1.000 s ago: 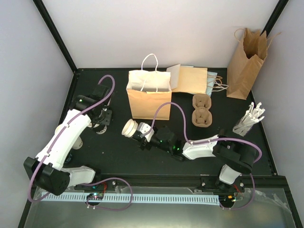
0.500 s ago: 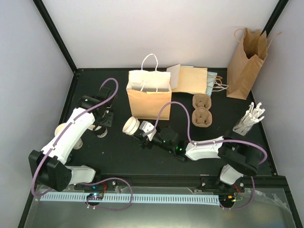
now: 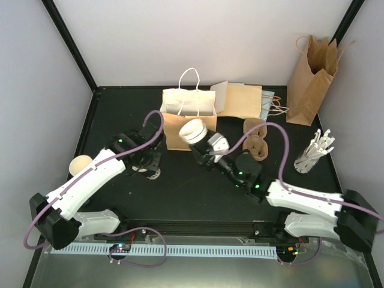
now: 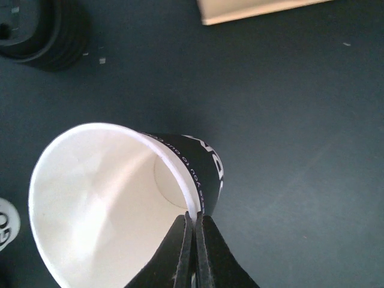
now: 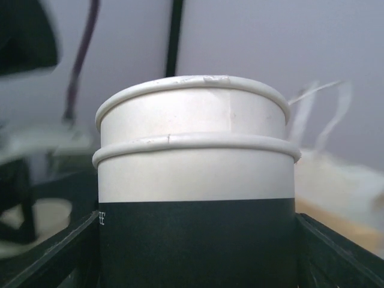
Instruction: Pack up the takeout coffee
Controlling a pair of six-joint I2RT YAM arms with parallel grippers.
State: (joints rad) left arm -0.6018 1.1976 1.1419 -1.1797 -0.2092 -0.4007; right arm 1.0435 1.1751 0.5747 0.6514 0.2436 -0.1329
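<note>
My right gripper (image 3: 201,137) is shut on a stack of two nested paper cups (image 3: 193,129), white above and black below, without lids. It holds them upright in the air in front of the open kraft bag (image 3: 183,135). In the right wrist view the cup stack (image 5: 195,180) fills the space between my fingers (image 5: 57,255). My left gripper (image 3: 150,168) is low over the table, left of centre. Its fingers (image 4: 180,246) pinch the rim of one open, tilted cup (image 4: 114,204). Another open cup (image 3: 81,163) stands at the far left.
A stack of black lids (image 4: 39,30) lies near the left gripper. A flat kraft bag (image 3: 243,99) lies to the right of the open one. A tall kraft bag (image 3: 309,81) stands back right. A pulp cup carrier (image 3: 255,141) and a holder of white stirrers (image 3: 315,150) are on the right.
My right gripper has lifted the cup stack off the table and carried it right and back, up to the bag front. My left gripper has moved right with its cup.
</note>
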